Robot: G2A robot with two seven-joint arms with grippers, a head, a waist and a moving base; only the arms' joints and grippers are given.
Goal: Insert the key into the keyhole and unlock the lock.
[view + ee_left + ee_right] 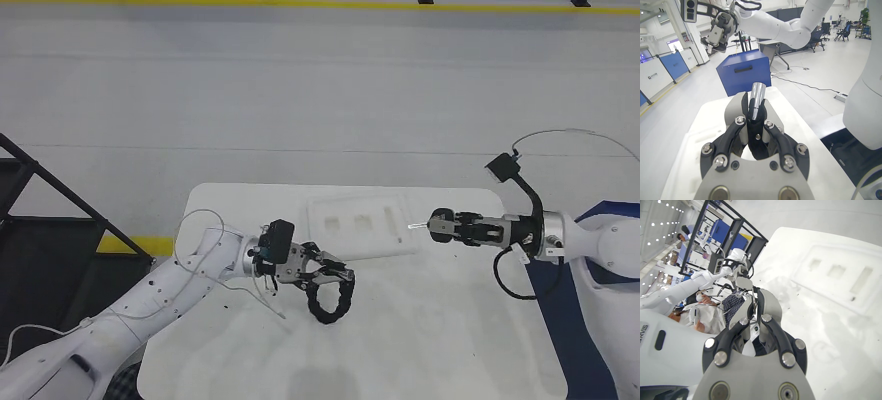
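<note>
- Lock (pixel 757 94) with shiny end, pinched in left pincer (pixel 754 106) over the bench (pixel 400 330).
- At 2 o'clock from lock, well apart, right pincer (pixel 432 226) pinches key (pixel 416 227).

- The tray (pixel 365 225) lies on the table (pixel 450 330), in the middle of its far half.
- The left gripper (pixel 330 270) is above the table, just before the near edge of the tray, toward its left end.
- The lock (pixel 330 300) sits between the fingers of this gripper, with its loop on the near side.
- The right gripper (pixel 435 226) is just beside the right end of the tray and holds the key (pixel 415 227), which points left over that end.
- The key is to the right of the lock and behind it, and they are apart.
</note>
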